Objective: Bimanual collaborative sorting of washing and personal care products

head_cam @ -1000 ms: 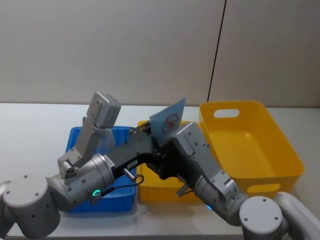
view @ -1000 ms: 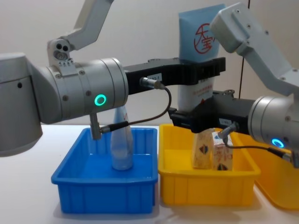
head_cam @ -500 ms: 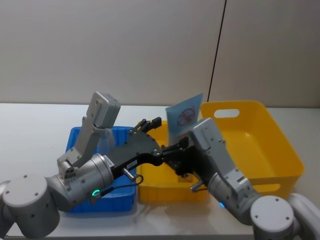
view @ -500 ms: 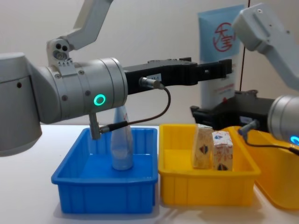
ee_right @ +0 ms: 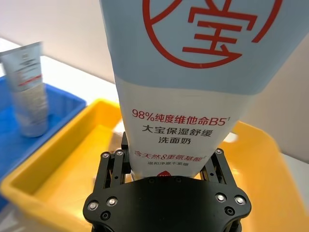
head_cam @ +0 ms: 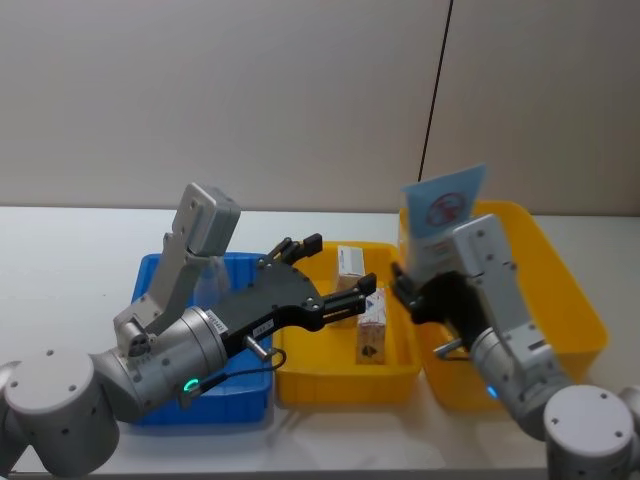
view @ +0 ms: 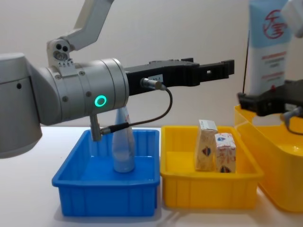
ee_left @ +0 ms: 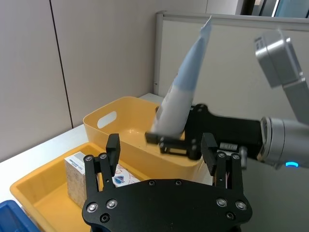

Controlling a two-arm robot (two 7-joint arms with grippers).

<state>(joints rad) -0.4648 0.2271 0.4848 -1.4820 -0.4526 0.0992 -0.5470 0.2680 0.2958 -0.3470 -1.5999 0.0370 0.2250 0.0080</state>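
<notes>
Right gripper is clamped on the lower body of a pale-blue squeeze tube. The tube is held near upright, crimped end up, over the left side of the large yellow bin, close to its rim. With the long axis vertical, the bin lies straight below, so I judge the release belongs to this arm. Left gripper hangs empty, jaws spread wide, above the middle yellow tray holding two cream cartons.
</notes>
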